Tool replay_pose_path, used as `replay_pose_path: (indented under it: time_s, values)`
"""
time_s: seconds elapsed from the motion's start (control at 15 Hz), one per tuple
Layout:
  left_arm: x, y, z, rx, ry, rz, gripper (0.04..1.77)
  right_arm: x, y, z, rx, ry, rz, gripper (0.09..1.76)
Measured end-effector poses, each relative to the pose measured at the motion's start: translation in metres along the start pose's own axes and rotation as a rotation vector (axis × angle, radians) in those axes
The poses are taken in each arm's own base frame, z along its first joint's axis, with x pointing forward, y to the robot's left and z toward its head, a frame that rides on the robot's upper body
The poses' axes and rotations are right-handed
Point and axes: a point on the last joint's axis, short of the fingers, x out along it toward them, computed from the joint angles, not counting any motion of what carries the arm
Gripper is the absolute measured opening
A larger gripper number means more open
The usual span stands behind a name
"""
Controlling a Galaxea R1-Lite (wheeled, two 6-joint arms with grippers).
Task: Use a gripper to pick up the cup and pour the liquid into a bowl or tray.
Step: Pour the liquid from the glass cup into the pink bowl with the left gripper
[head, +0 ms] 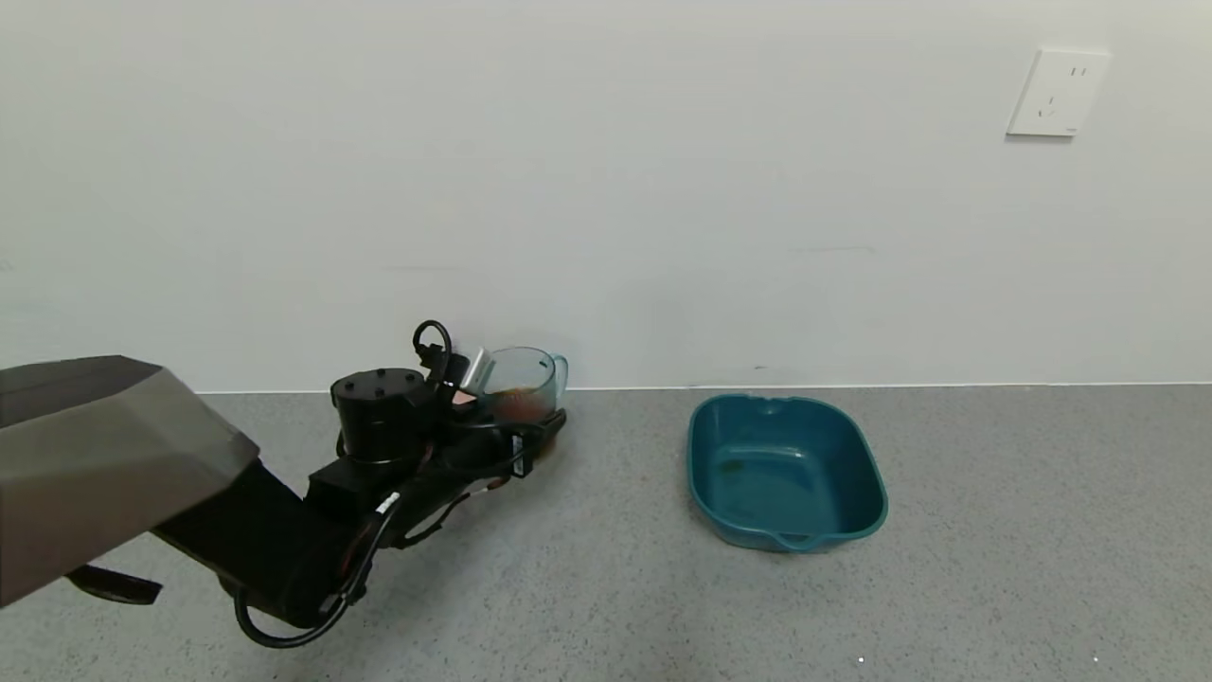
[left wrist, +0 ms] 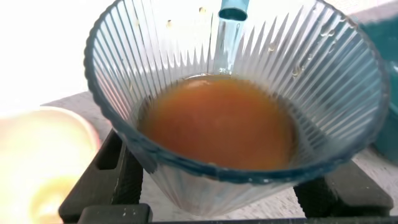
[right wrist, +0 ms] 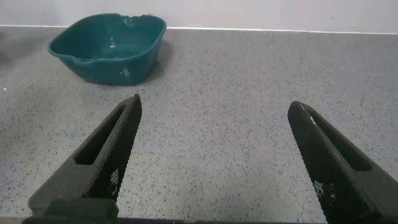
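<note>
Your left end effector (head: 516, 431) is clamped on the cup (head: 523, 382), liquid (left wrist: 217, 121) inside, near the wall. Right end effector (right wrist: 214, 158) gapes wide over the worktop (right wrist: 249, 93), teal tray (right wrist: 109, 46) ahead.

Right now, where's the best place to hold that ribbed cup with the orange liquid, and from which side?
Hold the cup low on its ribbed wall, below the flared rim, as the left gripper already does, one finger on each side. It tapers downward, so a low grip probably seats firmly. Come in opposite the handle, keeping the rim clear for pouring the liquid.
</note>
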Motion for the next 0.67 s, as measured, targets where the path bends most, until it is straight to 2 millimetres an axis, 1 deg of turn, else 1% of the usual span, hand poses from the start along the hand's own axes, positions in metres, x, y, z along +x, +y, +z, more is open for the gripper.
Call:
replay_pose_path:
  time_s: [0.13,0.4,0.67]
  values:
    - [-0.003,0.014,0.013,-0.002,-0.023,0.051,1.32,0.0,0.0,0.0,0.0,0.0,-0.001,1.71]
    - [-0.011,0.046,0.031,-0.01,-0.048,0.133,1.32,0.0,0.0,0.0,0.0,0.0,0.0,1.71]
    - [-0.02,0.078,0.034,-0.013,-0.057,0.21,1.32,0.0,0.0,0.0,0.0,0.0,-0.001,1.71]
